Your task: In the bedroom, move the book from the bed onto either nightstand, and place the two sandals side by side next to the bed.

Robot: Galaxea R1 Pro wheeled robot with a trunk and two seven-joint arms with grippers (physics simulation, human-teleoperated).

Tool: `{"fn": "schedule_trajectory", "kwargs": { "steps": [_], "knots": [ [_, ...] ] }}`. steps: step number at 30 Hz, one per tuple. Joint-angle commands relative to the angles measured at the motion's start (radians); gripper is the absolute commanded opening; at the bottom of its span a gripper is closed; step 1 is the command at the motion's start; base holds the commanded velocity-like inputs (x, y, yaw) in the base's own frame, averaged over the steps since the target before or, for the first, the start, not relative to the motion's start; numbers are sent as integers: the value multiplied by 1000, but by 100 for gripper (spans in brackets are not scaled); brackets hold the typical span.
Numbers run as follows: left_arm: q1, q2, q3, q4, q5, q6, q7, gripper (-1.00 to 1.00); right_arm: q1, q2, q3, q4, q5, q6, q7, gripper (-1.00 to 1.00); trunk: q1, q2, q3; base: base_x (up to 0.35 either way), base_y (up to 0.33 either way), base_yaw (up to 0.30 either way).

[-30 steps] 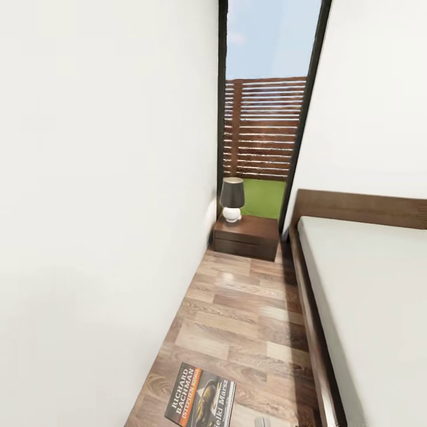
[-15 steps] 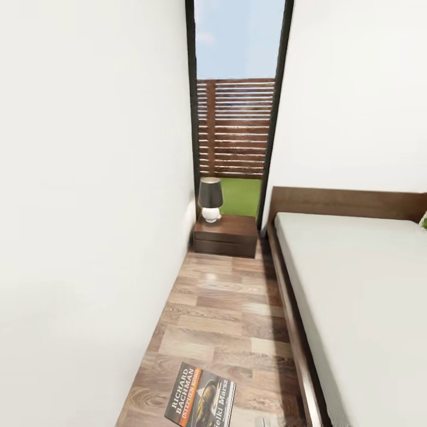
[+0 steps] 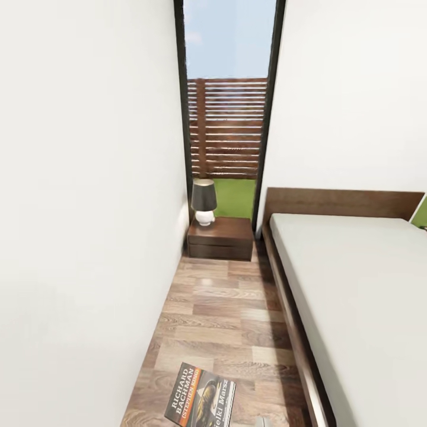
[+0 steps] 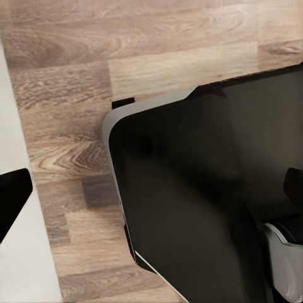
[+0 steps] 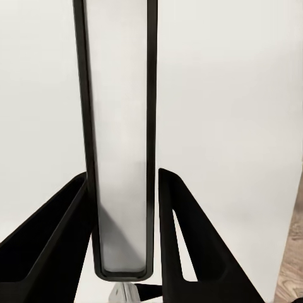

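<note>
Head view — book (image 3: 201,396): bottom centre of the frame, dark cover with orange band and white lettering facing up, tilted, its lower edge cut off by the frame. It sits over the floor (image 3: 225,314), between the white wall at left and the bed (image 3: 356,284) at right.

Nightstand (image 3: 220,237): centre of the frame, at the far end of the floor strip, in the corner by the headboard and well apart from the book. A lamp (image 3: 204,201) with a dark shade and white base stands on its left part. Behind it is a tall dark-framed window (image 3: 228,118) showing fence, grass and sky.

Right wrist view — right gripper (image 5: 123,177): two black fingers (image 5: 57,240) at lower left and lower right, closed in on the book (image 5: 121,139). The book is seen edge-on as a tall narrow slab with dark covers and pale pages, running from the top of the frame down between the fingers; both fingers lie against its sides. White wall behind.

Left wrist view — left gripper (image 4: 151,189): black fingertips at the far left and far right edges of the frame, spread wide with nothing gripped. Beyond them lie the robot's dark body and the floor.
</note>
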Motion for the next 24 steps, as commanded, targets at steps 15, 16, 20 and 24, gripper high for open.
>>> {"fn": "schedule_trajectory", "kwargs": {
  "steps": [15,16,20,24],
  "knots": [
    [-1,0,-8,0,10,-2,-5,100,-1,2,-3,0,-5,8,4,-100,1,-2,-2,263,109,-5],
    [-1,-1,-8,0,10,-2,-5,100,-1,2,-3,0,-5,8,4,-100,1,-2,-2,276,37,0],
    [-1,-1,-9,0,10,-2,-5,100,-1,2,-3,0,-5,8,4,-100,1,-2,-2,283,21,0],
    [-1,0,-10,0,10,-2,-5,100,-1,2,-3,1,-4,8,4,-100,1,-2,-2,294,-46,0]
  ]
}}
